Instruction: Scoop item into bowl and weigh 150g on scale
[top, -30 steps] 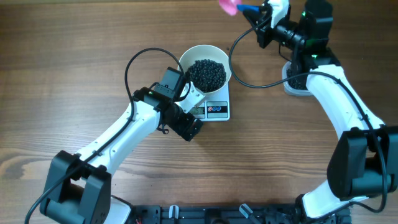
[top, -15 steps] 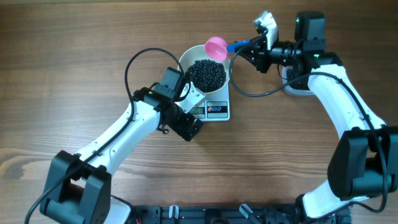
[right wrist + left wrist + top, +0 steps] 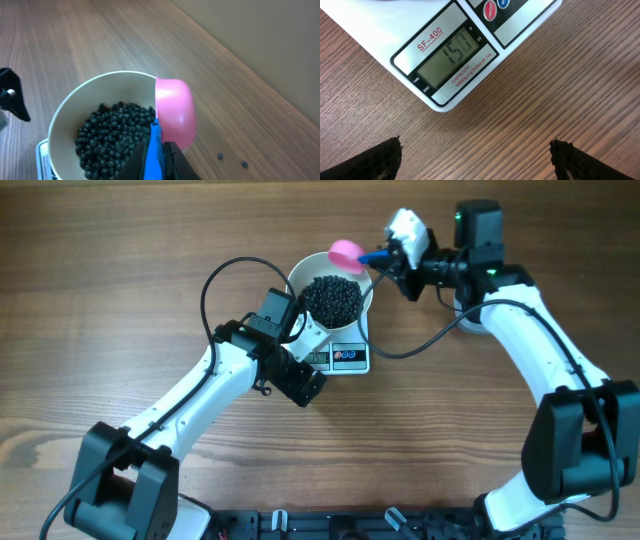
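Observation:
The white bowl (image 3: 300, 275) stands on the scale (image 3: 350, 360) and holds a dark heap of the item (image 3: 333, 298). My right gripper (image 3: 393, 260) is shut on the blue handle (image 3: 155, 150) of a pink scoop (image 3: 346, 252). The scoop's cup (image 3: 175, 112) hangs tipped at the bowl's far rim (image 3: 65, 107), back towards the camera, its inside hidden. The item (image 3: 112, 132) fills the bowl's lower part. My left gripper (image 3: 475, 160) stands open over bare wood just in front of the scale's display (image 3: 452, 55), which shows three digits starting 15.
Two loose beans (image 3: 220, 156) lie on the wood to the right of the bowl. A black cable (image 3: 215, 280) loops left of the bowl, and another runs from the right arm past the scale's right side. The right arm's base (image 3: 478, 312) stands at the front right.
The right arm has brought the pink scoop from the view's top edge down and left to the bowl's far rim. The left arm has not moved.

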You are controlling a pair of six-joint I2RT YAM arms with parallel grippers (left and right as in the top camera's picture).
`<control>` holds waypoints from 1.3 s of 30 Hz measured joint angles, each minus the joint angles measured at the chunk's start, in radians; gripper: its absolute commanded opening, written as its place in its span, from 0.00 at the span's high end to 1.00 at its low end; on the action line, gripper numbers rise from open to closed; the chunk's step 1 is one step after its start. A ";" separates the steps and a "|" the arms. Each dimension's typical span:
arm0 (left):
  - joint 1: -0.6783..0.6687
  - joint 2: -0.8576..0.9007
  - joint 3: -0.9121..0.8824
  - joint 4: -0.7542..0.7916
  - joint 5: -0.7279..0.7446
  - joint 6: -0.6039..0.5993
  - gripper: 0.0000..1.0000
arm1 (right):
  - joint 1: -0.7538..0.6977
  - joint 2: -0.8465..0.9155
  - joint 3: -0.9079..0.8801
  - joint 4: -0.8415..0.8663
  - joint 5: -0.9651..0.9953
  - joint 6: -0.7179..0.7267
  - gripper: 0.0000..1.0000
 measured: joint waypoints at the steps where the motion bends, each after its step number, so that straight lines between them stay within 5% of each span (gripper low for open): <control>1: 0.000 0.000 0.000 0.000 0.000 0.000 0.00 | 0.014 0.001 0.000 0.000 0.002 -0.003 0.96; 39: 0.000 0.000 0.000 0.000 0.000 0.000 0.00 | 0.093 0.082 0.001 -0.077 0.039 0.043 0.96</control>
